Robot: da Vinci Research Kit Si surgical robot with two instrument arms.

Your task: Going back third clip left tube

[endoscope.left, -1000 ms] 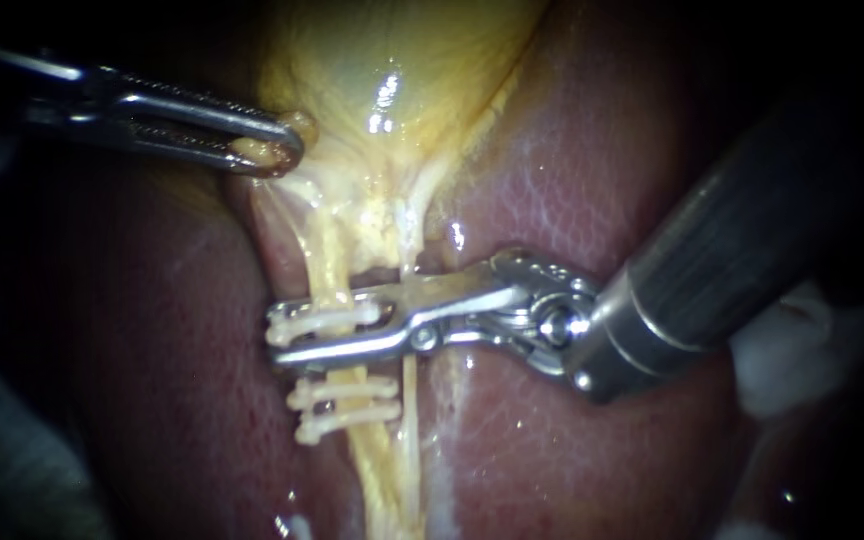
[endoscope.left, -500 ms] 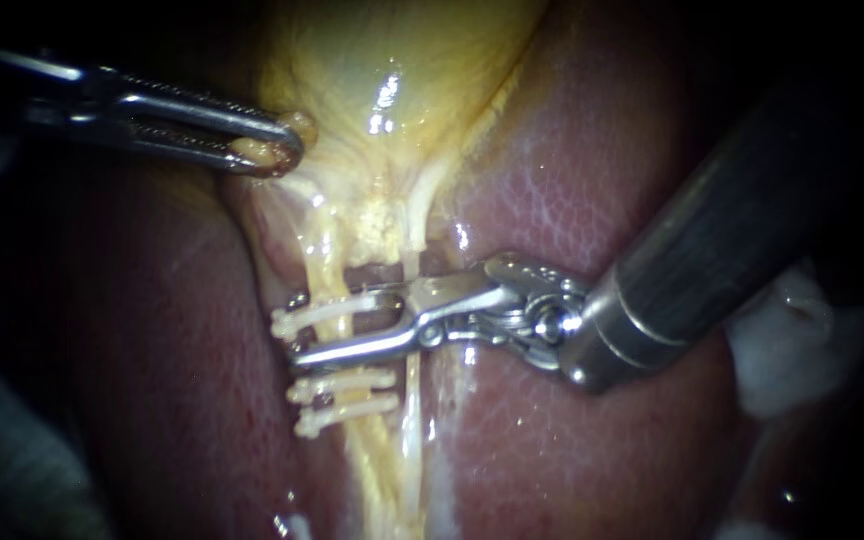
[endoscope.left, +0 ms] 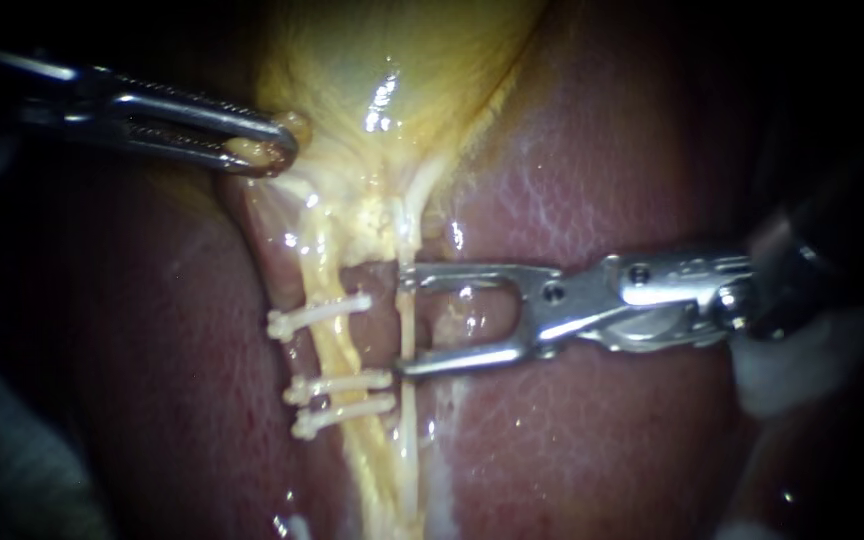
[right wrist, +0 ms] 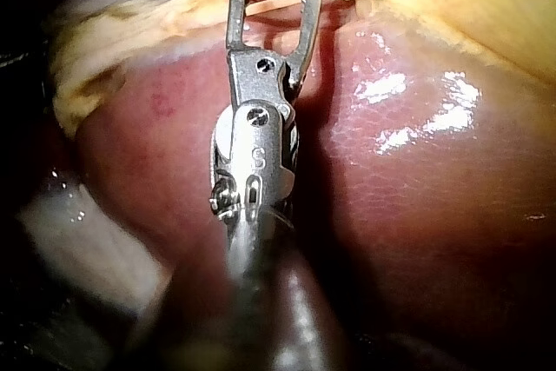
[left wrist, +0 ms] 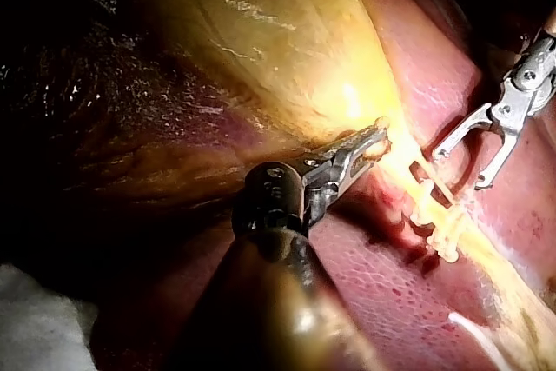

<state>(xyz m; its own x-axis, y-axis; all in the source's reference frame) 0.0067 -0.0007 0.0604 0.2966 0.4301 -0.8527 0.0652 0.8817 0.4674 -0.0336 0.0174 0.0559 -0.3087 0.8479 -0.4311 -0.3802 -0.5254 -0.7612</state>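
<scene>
- Since a second ago: right instrument (endoscope.left: 404, 322) drawn back off the left tube (endoscope.left: 324, 270), jaws no longer straddling it, tips now level with the thin right tube (endoscope.left: 407, 335).
- Jaws of that instrument spread wide, nothing gripped. Right tube crossing the gap at the very tips; contact with the tips impossible to judge.
- Third clip (endoscope.left: 317, 315), between those jaws a second ago, now free of them and sitting alone on the left tube. White, narrow, laid across the tube at a slight tilt, set apart above the other two.
- Middle clip (endoscope.left: 340, 382) and lowest clip (endoscope.left: 344, 408) farther down the same tube, close together, unshifted.
- Left instrument (endoscope.left: 277, 148) unmoved against the tissue, jaws clenched on a small yellow nub at the lower edge of the gallbladder (endoscope.left: 392, 60). Same grasp plain from the left wrist camera.
- Hard to make out: right instrument's shaft lost in darkness at the endoscope view's upper right, left instrument's shaft cut off at the left edge. Below the lowest clip, both tubes merging into pale tissue, no clear line between them. From the right wrist camera, clips only partly in frame, just ahead of the open jaws.
- Liver (endoscope.left: 572, 180) dark red and wet on either side of the tubes. White gauze (endoscope.left: 782, 380) below the right instrument's wrist, half in shadow.
</scene>
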